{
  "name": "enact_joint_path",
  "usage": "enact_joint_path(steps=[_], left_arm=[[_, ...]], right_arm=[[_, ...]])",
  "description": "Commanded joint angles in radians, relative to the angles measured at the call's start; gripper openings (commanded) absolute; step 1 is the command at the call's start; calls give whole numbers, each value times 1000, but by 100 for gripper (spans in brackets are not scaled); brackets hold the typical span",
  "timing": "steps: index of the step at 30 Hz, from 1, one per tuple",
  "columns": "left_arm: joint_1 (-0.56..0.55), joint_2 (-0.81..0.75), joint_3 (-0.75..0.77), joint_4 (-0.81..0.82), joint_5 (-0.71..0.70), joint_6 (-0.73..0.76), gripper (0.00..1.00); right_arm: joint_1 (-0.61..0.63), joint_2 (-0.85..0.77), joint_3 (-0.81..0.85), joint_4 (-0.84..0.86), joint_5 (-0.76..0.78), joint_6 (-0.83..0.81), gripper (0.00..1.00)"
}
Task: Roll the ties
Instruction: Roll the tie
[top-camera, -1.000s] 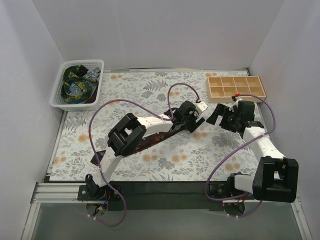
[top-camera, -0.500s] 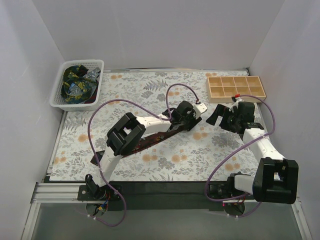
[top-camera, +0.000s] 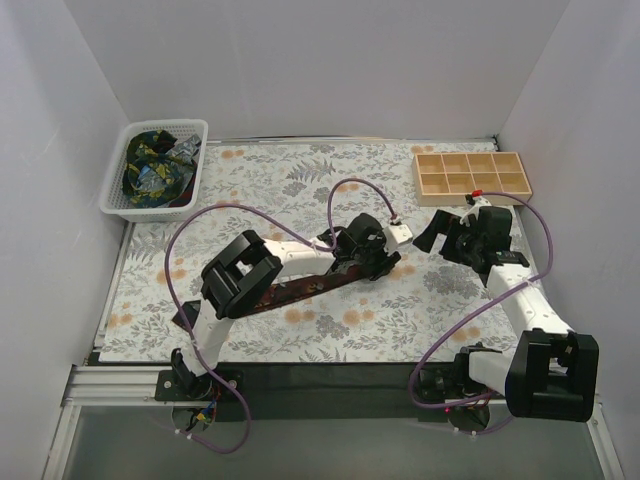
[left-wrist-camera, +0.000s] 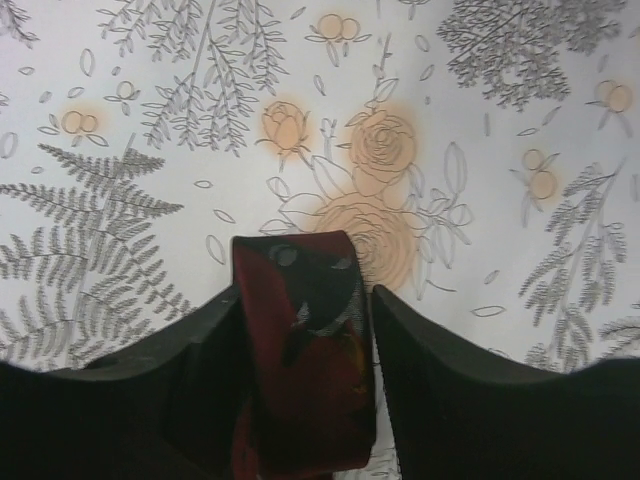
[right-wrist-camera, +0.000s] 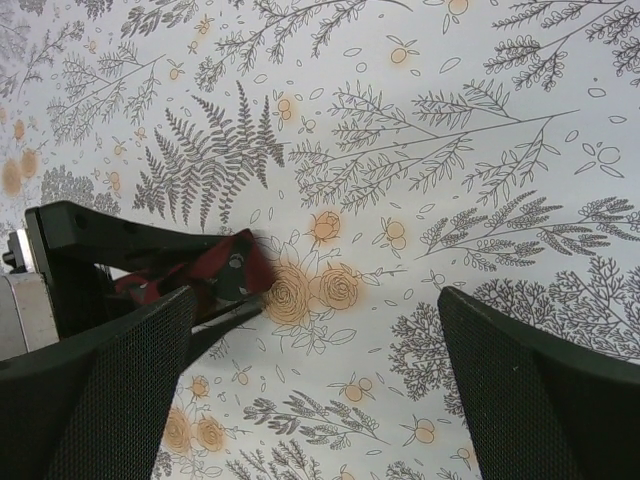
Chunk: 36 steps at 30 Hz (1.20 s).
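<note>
Barely begun: maroon tie (top-camera: 290, 290) lies flat, unrolled, diagonally on desk (top-camera: 280, 175); other ties (top-camera: 150, 170) heaped in basket (top-camera: 115, 205) far left, none rolled yet. Left hand (left-wrist-camera: 303, 300) is narrowed onto maroon tie's right end, pinching it. Right hand (right-wrist-camera: 318, 300) gapes wide just right of it, w/ nothing held.
</note>
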Motion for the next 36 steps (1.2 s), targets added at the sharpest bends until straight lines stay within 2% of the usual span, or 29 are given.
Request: enact_joint_path(steps=[1, 3, 4, 7, 11, 15, 19, 31, 36], left_arm=[[-12, -52, -46, -71, 16, -23, 50], [-12, -86, -52, -60, -7, -21, 59], [-12, -100, -61, -54, -31, -21, 67], [-12, -161, -83, -3, -70, -39, 82], [-11, -236, -138, 37, -110, -55, 91], [-8, -259, -164, 37, -148, -58, 91], [4, -265, -181, 52, -127, -70, 91], [15, -172, -132, 15, -111, -23, 87], [15, -137, -105, 24, -114, -10, 87]], right_arm=[[-8, -4, -11, 35, -24, -14, 94], [-8, 6, -12, 43, -41, -19, 94], [-8, 12, -12, 51, -49, -19, 94], [-8, 25, -12, 65, -79, -31, 94], [-8, 52, 0, 80, -121, -46, 94], [-8, 86, 9, 95, -154, -56, 94], [-8, 114, 24, 104, -182, -62, 92], [6, 253, 58, 143, -317, -65, 85], [17, 298, 58, 183, -317, -62, 85]])
